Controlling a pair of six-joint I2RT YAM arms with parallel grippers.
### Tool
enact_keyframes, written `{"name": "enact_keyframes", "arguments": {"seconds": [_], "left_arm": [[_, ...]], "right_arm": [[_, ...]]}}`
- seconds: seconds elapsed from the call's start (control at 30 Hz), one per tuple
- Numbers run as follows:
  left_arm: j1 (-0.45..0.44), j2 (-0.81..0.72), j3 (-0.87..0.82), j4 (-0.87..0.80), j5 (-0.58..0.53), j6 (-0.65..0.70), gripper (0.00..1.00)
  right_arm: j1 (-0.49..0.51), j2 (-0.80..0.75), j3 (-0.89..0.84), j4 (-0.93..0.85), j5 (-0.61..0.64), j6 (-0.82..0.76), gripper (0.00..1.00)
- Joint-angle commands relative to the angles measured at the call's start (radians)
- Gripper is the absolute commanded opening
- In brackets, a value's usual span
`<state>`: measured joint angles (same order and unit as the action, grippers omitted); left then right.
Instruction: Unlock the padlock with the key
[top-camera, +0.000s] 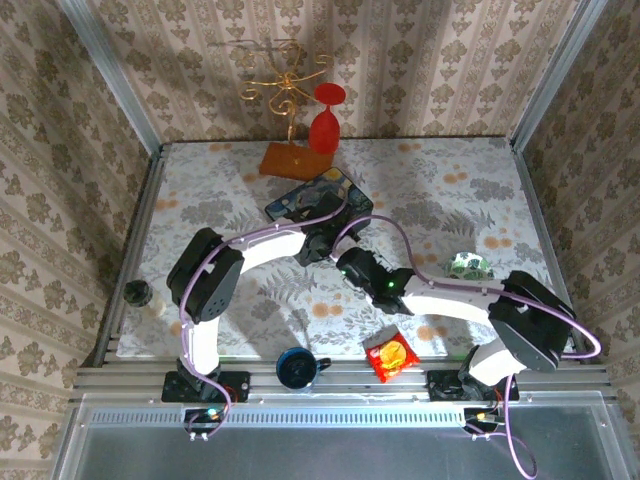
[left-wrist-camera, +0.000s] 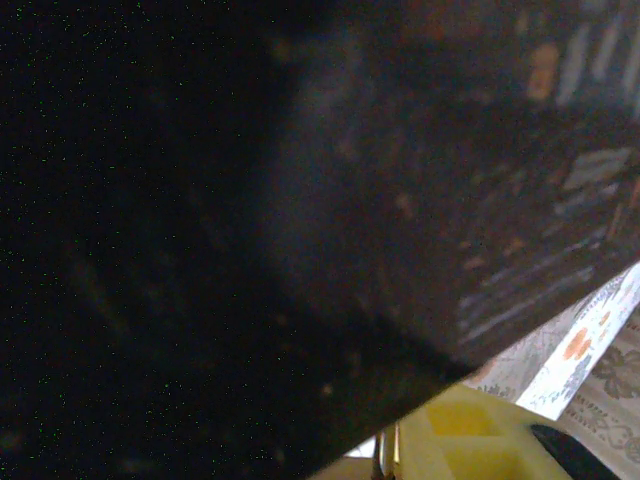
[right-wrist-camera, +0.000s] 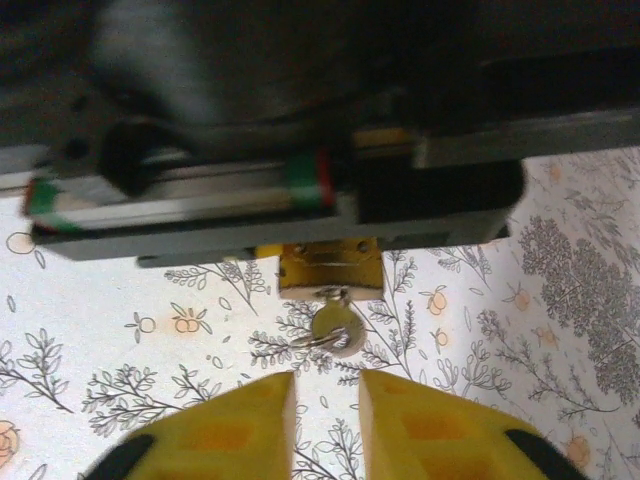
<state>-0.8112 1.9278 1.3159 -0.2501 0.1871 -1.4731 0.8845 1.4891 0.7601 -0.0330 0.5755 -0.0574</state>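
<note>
The tiny pale-brass padlock (right-wrist-camera: 330, 268) is hanging near the middle of the table, just in front of the painted dark-blue box (top-camera: 318, 203) and right under the black body of the left gripper (top-camera: 322, 243); its shackle is lying behind that gripper, so I cannot tell whether it is sprung. The small pale-metal key (right-wrist-camera: 335, 325) is sitting with its blade up in the bottom of the lock body, its bow and ring dangling below; so the inserting is looking done, and turning the key and freeing the shackle are looking like what is left. The right gripper (right-wrist-camera: 327, 390) is pointing its yellow fingertips at the key from just beneath; its jaws are standing a little apart with nothing between them, the bow lying just beyond the tips; pinching that bow and twisting is probably coming next. The left gripper is clamping the padlock.

The table (top-camera: 450, 190) is wearing a pale floral cloth; a gold wire stand (top-camera: 285, 95) on an orange base and a red wine glass (top-camera: 325, 128) are standing at its far edge; a red snack packet (top-camera: 392, 355) and a dark blue cup (top-camera: 297, 368) are lying at the near edge; a green-and-white roll (top-camera: 468, 265) is sitting toward the right edge; damask wallpaper is lining three sides, with aluminium posts rising at the far corners.
</note>
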Motion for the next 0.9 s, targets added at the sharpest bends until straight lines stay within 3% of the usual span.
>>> {"name": "enact_keyframes", "arguments": {"seconds": [0.0,0.23,0.4,0.63,0.77,0.87], "left_arm": [[-0.020,-0.047,0.020,0.034,0.052,-0.013,0.00],[-0.020,-0.050,0.010,0.056,0.051,-0.018,0.00],[-0.019,-0.053,0.006,0.058,0.045,-0.015,0.00],[-0.017,-0.056,0.009,0.060,0.038,-0.001,0.00],[-0.017,-0.059,0.005,0.080,0.030,0.017,0.00],[-0.017,-0.062,-0.001,0.084,0.025,0.021,0.00]], "right_arm": [[-0.031,-0.063,-0.055,0.039,-0.049,0.056,0.15],[-0.078,-0.156,-0.098,0.016,-0.135,0.139,0.07],[-0.139,-0.209,-0.105,-0.010,-0.286,0.255,0.14],[-0.347,-0.328,-0.153,-0.017,-0.623,0.475,0.23],[-0.473,-0.308,-0.169,0.046,-0.873,0.684,0.24],[-0.516,-0.253,-0.188,0.140,-0.988,0.832,0.23]]}}
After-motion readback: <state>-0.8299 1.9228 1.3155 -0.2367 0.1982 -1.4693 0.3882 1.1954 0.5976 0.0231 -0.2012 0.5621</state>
